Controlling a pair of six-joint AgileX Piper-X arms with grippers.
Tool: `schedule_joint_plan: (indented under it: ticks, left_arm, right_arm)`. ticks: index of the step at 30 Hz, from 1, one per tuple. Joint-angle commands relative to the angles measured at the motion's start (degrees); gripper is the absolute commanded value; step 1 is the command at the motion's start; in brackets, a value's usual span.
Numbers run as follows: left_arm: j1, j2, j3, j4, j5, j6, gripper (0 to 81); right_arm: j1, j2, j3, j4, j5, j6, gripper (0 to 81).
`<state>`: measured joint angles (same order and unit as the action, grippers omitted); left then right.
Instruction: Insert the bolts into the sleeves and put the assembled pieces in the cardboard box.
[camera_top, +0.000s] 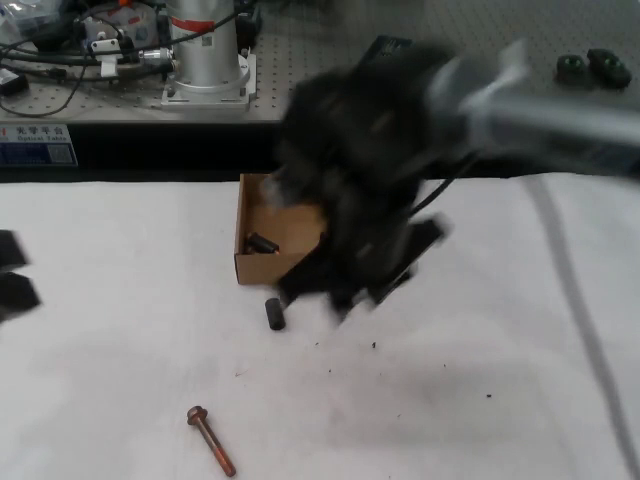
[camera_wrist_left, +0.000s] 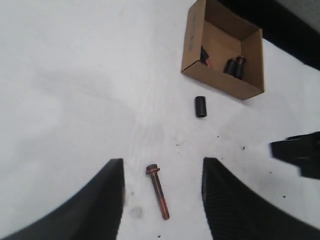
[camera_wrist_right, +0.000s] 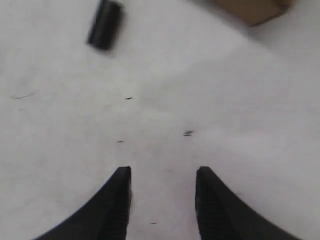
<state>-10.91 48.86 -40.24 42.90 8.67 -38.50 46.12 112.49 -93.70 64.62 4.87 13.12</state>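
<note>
A copper-coloured bolt (camera_top: 211, 441) (camera_wrist_left: 158, 192) lies on the white cloth near the front. My left gripper (camera_wrist_left: 162, 162) hangs open above it, well clear of the cloth, and its fingers (camera_top: 12, 275) show at the left edge of the high view. A loose black sleeve (camera_top: 274, 313) (camera_wrist_left: 200, 106) (camera_wrist_right: 105, 24) lies just in front of the cardboard box (camera_top: 250, 268) (camera_wrist_left: 222, 85) (camera_wrist_right: 250, 10). Dark assembled pieces (camera_wrist_left: 234, 66) (camera_top: 262, 243) rest inside the box. My right gripper (camera_wrist_right: 162, 172) (camera_top: 355, 290) (camera_wrist_left: 299, 152) stands open over bare cloth beside the sleeve, at the box's front right corner, and its arm is blurred.
Behind the cloth runs a perforated bench with a silver post (camera_top: 205, 50), cables and two black parts (camera_top: 595, 68). A dark cable (camera_top: 575, 290) trails over the cloth on the right. Small dark specks (camera_wrist_right: 188, 133) dot the cloth in front of the box.
</note>
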Motion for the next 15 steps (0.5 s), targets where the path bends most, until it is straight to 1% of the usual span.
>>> schedule_joint_plan:
  ticks: [1,5,8,12,15]
  left_arm:
    - [-1.6,4.2,-0.3,-3.0,-1.2,-4.2,35.6]
    - [-6.8,14.5,-0.3,-7.1,-1.2,-11.5,35.6]
    - [-10.9,21.1,-1.0,-6.7,-2.1,-13.6,35.6]
    - [-14.9,28.5,-2.2,-6.6,-2.0,-15.3,35.6]
    - [-17.0,32.6,-4.3,-6.5,-2.4,-15.4,35.6]
  right_arm:
    - [-4.8,-6.0,-0.3,1.1,3.6,-3.0,31.0]
    - [-7.7,-11.8,-0.3,1.1,3.4,-6.1,31.0]
    - [-8.8,-16.6,2.1,-0.8,3.3,-6.7,31.0]
    - [-9.0,-23.8,12.4,-8.9,3.1,-5.0,31.0]
    - [-9.0,-28.8,23.0,-16.4,-1.2,-2.1,31.0]
